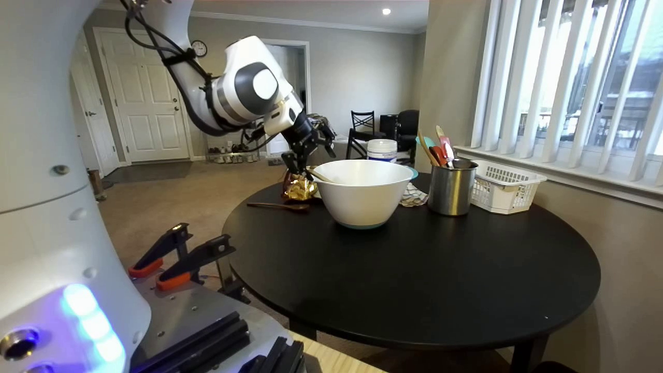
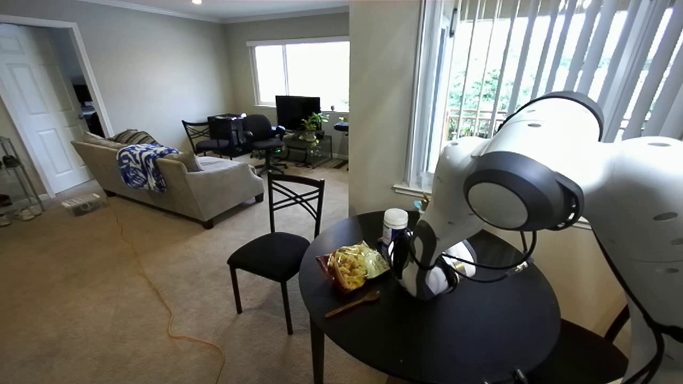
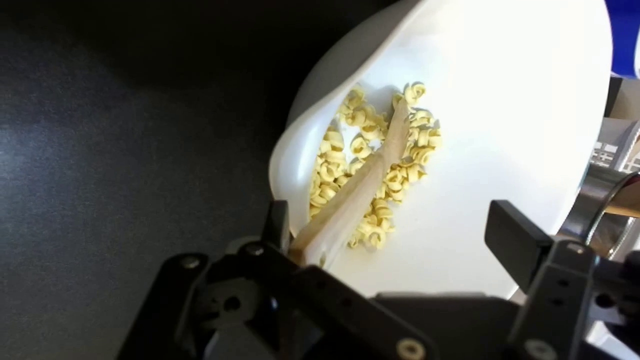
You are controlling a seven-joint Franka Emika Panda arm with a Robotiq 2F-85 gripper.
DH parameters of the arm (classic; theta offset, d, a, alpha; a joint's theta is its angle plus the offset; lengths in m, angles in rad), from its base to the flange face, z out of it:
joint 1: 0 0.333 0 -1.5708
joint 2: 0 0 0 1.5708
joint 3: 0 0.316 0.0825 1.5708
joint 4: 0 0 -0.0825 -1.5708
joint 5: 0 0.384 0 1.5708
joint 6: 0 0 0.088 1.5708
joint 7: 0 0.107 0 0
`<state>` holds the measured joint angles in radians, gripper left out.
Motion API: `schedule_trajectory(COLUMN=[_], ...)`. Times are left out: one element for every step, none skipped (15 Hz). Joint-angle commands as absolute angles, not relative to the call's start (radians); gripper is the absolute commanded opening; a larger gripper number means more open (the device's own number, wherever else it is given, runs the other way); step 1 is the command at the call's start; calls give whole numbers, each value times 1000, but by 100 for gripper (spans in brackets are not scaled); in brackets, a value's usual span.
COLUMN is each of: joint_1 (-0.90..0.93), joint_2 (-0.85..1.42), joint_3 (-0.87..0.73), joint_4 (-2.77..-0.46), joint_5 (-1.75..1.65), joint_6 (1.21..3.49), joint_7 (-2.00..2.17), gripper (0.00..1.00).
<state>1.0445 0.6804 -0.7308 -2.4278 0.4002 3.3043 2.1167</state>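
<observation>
A white bowl (image 1: 362,199) stands on the round black table (image 1: 430,274). My gripper (image 1: 313,157) hangs over its rim, tilted. In the wrist view the gripper (image 3: 395,230) is open, its fingers wide apart with nothing gripped. A pale wooden utensil (image 3: 367,187) leans in the bowl, its handle end resting by the rim right beside the left finger (image 3: 278,222); I cannot tell if they touch. Curly yellow pasta (image 3: 327,170) lies at the bowl's bottom around the utensil. In an exterior view the arm hides the gripper and most or all of the bowl.
An open snack bag (image 2: 349,269) and a dark wooden spoon (image 2: 355,304) lie near the bowl. Behind it is a white-lidded jar (image 1: 382,147). A steel utensil pot (image 1: 451,191), a checked cloth (image 1: 413,197) and a white basket (image 1: 505,187) stand toward the window. A chair (image 2: 272,256) adjoins the table.
</observation>
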Motion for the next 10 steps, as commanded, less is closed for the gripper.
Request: schedule_trajectory(joint_1=[1025, 1022, 1020, 1021, 1020, 1019, 1018, 1018, 1018, 1021], joint_2=[690, 691, 691, 692, 692, 691, 691, 692, 693, 694], joint_3=[-703, -699, -697, -697, -696, -695, -694, -694, -694, -697], joint_4=[-2419, -2418, -2418, -2418, -2418, -2419, -2420, -2421, -2422, -2423], joint_5=[439, 439, 439, 438, 438, 437, 437, 438, 438, 439], joint_6=[3329, 3330, 3330, 3330, 3330, 3329, 3330, 3329, 3329, 3330], joint_7=[2062, 2062, 2061, 2059, 2058, 2057, 2055, 2054, 2052, 2049], gripper=[100, 100, 100, 100, 100, 100, 100, 100, 100, 100])
